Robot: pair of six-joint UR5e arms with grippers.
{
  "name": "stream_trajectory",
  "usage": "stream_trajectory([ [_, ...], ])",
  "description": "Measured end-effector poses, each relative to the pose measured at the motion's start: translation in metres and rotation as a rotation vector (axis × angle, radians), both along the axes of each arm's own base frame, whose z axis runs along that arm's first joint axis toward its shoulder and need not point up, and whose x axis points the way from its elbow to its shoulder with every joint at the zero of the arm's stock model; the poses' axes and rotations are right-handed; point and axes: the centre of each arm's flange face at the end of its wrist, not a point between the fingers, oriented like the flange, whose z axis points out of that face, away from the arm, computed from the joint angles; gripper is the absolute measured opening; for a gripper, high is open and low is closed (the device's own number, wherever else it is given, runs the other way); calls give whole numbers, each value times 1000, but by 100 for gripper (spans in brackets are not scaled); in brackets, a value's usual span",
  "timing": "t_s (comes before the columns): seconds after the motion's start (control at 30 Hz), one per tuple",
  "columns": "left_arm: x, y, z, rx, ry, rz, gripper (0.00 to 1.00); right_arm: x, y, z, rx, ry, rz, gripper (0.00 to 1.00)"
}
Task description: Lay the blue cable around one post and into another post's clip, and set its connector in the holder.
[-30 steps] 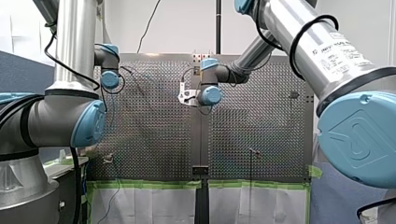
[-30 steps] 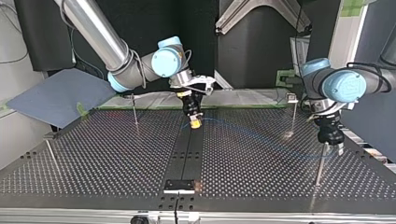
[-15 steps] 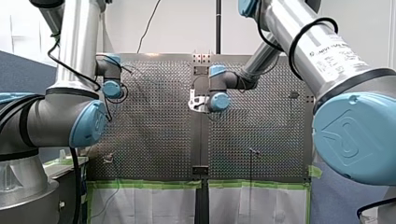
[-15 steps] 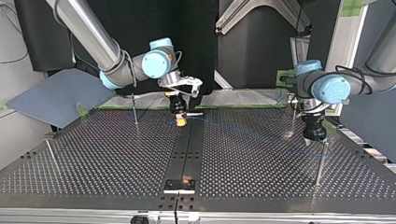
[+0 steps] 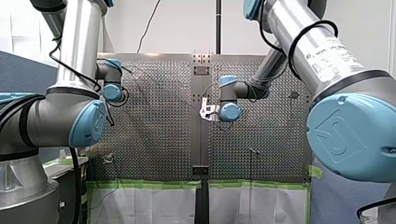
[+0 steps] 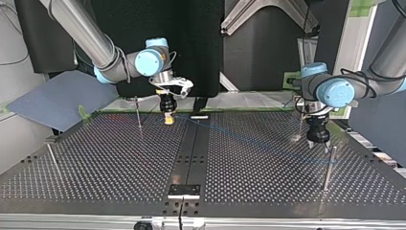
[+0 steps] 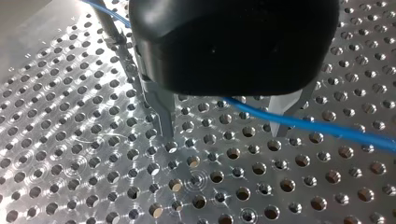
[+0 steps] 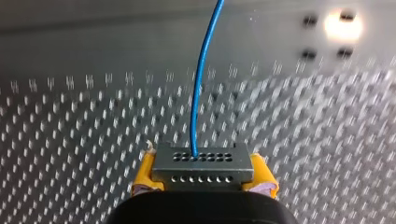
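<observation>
Counter (image 6: 105, 163): perforated metal, divided by a dark strip (image 6: 191, 148) along its middle.
Blue sheet (image 6: 57, 98): laid beside the counter's corner.
Green tape (image 5: 149, 184): stuck along the counter's edge, over white sheeting (image 5: 144, 205).

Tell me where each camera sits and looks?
Front: behind the arms, facing the table; both arms show.
Top: across the table, facing the arms; my left gripper and my right gripper show.
Left wrist: on my left arm, looking down its fingers.
Right wrist: on my right arm; pads grip the connector.
Both wrist views share the blue cable.
</observation>
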Motion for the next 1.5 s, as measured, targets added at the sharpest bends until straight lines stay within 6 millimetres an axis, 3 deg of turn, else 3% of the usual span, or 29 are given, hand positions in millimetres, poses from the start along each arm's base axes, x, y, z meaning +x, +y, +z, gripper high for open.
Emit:
stream_trajectory([
  [0.53,2,0,2,4,-22,-1,100,-74,-18,-45,-30,70,-213,0],
  [0.73,3,0,0,3,-20,-5,100,-114,-28,-61,-25,65,-323,0],
  [0.87,6,-1,-12,-13,-4,-20,100,-139,-32,-72,-14,61,-370,0],
  [1.03,8,-1,-21,-27,4,-30,100,-168,-32,-87,26,81,-414,0],
  [1.5,9,1,-21,-29,-1,-25,100,-246,-19,-134,122,128,-533,0],
])
